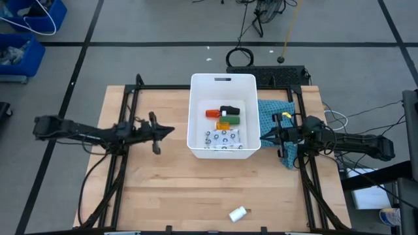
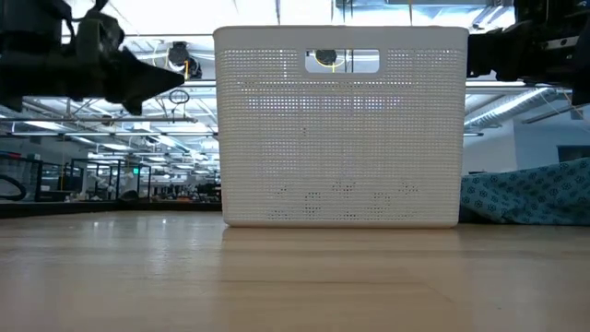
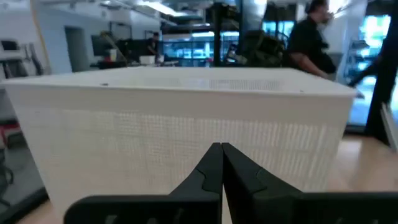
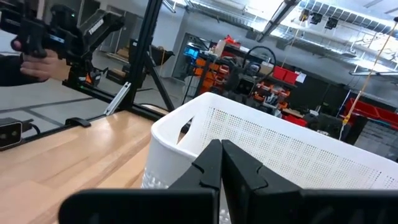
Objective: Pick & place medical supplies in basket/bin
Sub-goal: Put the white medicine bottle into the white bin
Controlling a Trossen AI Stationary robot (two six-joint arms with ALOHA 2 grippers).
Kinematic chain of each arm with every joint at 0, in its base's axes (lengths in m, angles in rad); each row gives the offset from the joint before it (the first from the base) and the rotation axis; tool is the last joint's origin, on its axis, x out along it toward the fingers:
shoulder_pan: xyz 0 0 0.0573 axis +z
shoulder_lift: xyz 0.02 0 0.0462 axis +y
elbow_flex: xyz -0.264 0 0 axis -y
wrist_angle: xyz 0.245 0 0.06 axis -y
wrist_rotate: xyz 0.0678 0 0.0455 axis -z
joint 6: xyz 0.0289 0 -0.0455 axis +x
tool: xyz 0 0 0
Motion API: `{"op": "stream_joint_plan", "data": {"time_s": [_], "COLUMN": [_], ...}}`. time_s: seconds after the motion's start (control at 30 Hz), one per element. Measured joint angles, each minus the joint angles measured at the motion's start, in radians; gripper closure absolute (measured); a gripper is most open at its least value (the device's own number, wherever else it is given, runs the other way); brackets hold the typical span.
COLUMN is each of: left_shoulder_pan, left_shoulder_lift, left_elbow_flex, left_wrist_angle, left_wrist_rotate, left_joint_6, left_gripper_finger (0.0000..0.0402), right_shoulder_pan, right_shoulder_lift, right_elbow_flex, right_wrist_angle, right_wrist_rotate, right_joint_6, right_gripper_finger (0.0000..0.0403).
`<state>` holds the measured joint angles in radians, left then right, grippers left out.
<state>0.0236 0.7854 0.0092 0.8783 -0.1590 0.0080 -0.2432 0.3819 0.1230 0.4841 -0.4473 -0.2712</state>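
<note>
The white tub [image 1: 222, 81] stands mid-table, its handle slot in the far short wall. Inside lie the white patterned packet [image 1: 222, 138], orange bottle [image 1: 223, 125], green-white box [image 1: 233, 119], black oblong piece [image 1: 228, 109] and red white-capped bottle [image 1: 212, 113]. The white cylinder [image 1: 238, 213] lies on its side near the table's near edge. My left gripper [image 1: 172, 129] hovers shut, left of the tub [image 3: 186, 118]. My right gripper [image 1: 264, 136] is shut beside the tub's right wall [image 4: 273, 149], at rim height.
A teal-blue cloth [image 1: 273, 117] lies crumpled right of the tub, under my right arm. Bare wood stretches in front of the tub and around the cylinder. Blue bins [image 1: 26, 26] sit on the floor beyond the far left corner. A person [image 3: 308, 37] shows in the room behind.
</note>
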Motion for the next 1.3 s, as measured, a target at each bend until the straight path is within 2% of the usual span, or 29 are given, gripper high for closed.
{"op": "stream_joint_plan", "data": {"time_s": [0.17, 0.3, 0.5, 0.63, 0.77, 0.9, 0.97, 1.1, 1.3], "left_shoulder_pan": [-0.043, -0.065, -0.066, -0.065, -0.065, -0.065, -0.065, -0.065, -0.065], "left_shoulder_lift": [0.020, 0.029, 0.031, 0.031, 0.031, 0.031, 0.031, 0.031, 0.031], "left_elbow_flex": [0.068, 0.074, 0.074, 0.074, 0.074, 0.074, 0.074, 0.074, 0.074], "left_wrist_angle": [-0.061, -0.073, -0.120, -0.128, -0.119, -0.138, -0.153, -0.165, -0.172], "left_wrist_rotate": [-0.022, -0.022, -0.060, -0.113, -0.120, -0.136, -0.159, -0.194, -0.271], "left_joint_6": [0.040, 0.096, 0.075, 0.079, 0.068, 0.066, 0.060, 0.057, 0.040], "left_gripper_finger": [0.0399, 0.0400, 0.0400, 0.0391, 0.0383, 0.0388, 0.0394, 0.0397, 0.0373], "right_shoulder_pan": [0.000, 0.000, 0.002, 0.034, 0.145, 0.314, 0.398, 0.563, 0.833], "right_shoulder_lift": [-0.001, -0.001, 0.000, 0.016, 0.072, 0.169, 0.230, 0.358, 0.566], "right_elbow_flex": [0.000, 0.000, 0.013, 0.144, 0.358, 0.554, 0.609, 0.680, 0.712], "right_wrist_angle": [-0.010, -0.009, -0.028, -0.225, -0.463, -0.677, -0.739, -0.781, -0.783], "right_wrist_rotate": [0.001, 0.006, 0.003, 0.007, 0.024, 0.223, 0.324, 0.434, 0.639], "right_joint_6": [0.005, 0.022, 0.019, -0.012, -0.075, -0.086, -0.081, -0.045, 0.070], "right_gripper_finger": [0.0403, 0.0403, 0.0403, 0.0403, 0.0403, 0.0403, 0.0403, 0.0403, 0.0403]}}
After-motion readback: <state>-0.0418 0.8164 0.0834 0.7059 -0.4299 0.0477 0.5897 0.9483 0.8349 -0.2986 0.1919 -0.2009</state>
